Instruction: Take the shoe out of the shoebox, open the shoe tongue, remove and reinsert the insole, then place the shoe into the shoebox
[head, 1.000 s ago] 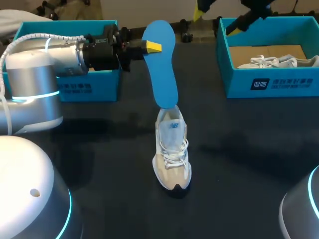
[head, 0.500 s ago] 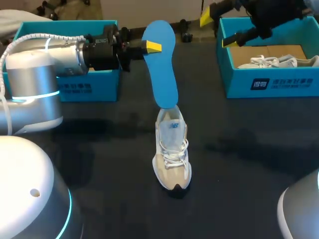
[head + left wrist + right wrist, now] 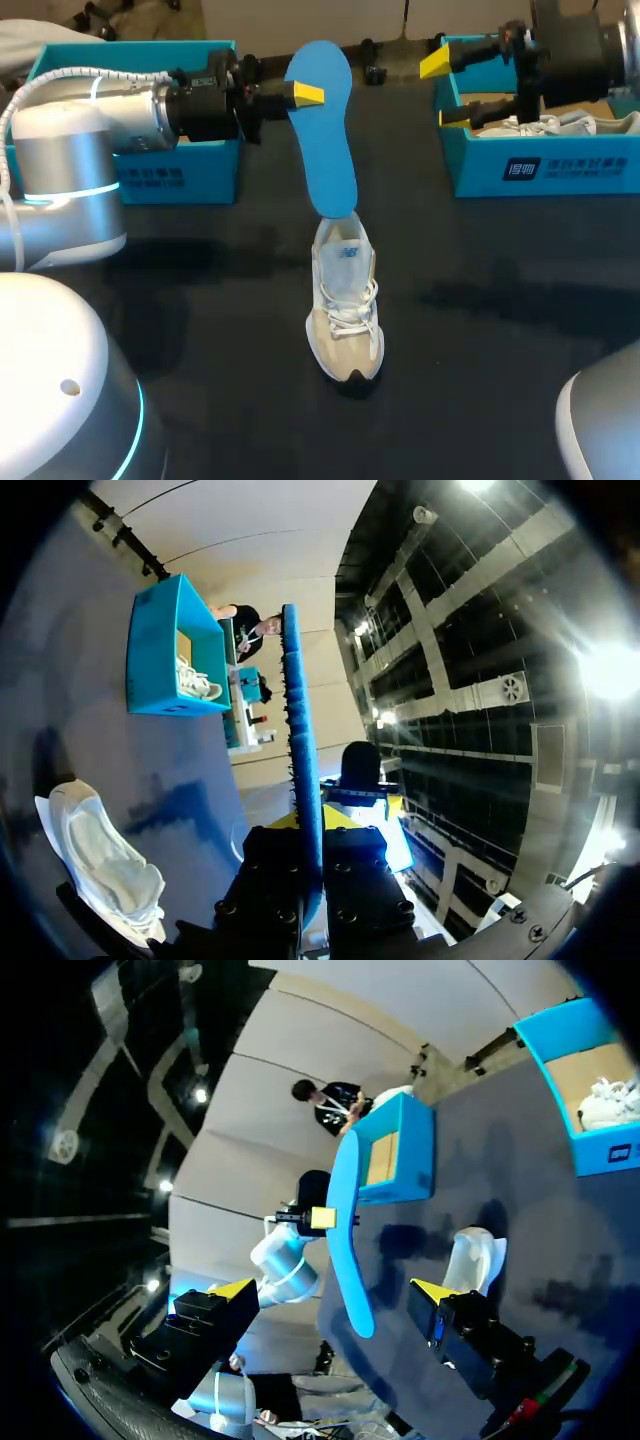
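"Where is the insole (image 3: 325,130)?"
"The left gripper (image 3: 300,94) pinches its edge. It is held roughly level in the air, near end well clear of the shoe."
"And the right gripper (image 3: 445,92)?"
"Fingers wide apart, holding nothing, well away by the shoebox (image 3: 560,165)."

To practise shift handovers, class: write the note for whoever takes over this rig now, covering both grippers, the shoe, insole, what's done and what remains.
Left gripper: shut on the edge of the blue insole, which is held roughly level in the air, near tip well clear of the shoe.
Right gripper: open, empty, in the air by a corner of the right shoebox.
Shoe: upright mid-table.
Done: shoe out, insole out.
Left: reinsert insole, box the shoe.
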### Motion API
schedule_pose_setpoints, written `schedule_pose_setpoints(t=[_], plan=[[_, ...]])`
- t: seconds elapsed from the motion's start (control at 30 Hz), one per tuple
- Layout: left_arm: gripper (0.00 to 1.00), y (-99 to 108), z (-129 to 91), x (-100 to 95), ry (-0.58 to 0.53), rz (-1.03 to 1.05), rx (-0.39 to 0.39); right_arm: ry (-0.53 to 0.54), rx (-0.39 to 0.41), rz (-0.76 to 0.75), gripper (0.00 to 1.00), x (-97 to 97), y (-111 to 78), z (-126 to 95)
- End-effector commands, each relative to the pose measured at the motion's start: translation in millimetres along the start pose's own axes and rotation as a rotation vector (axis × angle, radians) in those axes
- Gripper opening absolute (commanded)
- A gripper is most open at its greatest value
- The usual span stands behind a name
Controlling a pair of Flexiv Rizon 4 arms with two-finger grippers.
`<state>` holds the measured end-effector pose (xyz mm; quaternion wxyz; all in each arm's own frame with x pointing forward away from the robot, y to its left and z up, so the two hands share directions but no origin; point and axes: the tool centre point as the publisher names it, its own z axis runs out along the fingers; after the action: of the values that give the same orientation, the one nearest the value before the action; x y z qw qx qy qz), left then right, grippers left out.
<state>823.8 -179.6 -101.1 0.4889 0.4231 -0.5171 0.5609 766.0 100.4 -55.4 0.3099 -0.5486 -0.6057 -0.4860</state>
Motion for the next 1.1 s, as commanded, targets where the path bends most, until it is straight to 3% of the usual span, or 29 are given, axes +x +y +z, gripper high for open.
schedule_pose_setpoints(t=[0.03, 0.93, 1.1], plan=[[0.0, 0.8, -0.5, 0.2, -0.001, 0.0, 0.001, 0.246, 0.007, 0.0, 1.0, -7.4, 0.1, 6.7], [0.0, 0.8, -0.5, 0.2, -0.001, 0.0, 0.001, 0.247, 0.038, 0.023, 1.0, -13.4, -0.2, 12.3], [0.0, -2.1, -1.2, 9.3, 0.02, 0.208, -0.047, 0.247, 0.038, 0.023, 1.0, -13.4, -0.2, 12.3]])
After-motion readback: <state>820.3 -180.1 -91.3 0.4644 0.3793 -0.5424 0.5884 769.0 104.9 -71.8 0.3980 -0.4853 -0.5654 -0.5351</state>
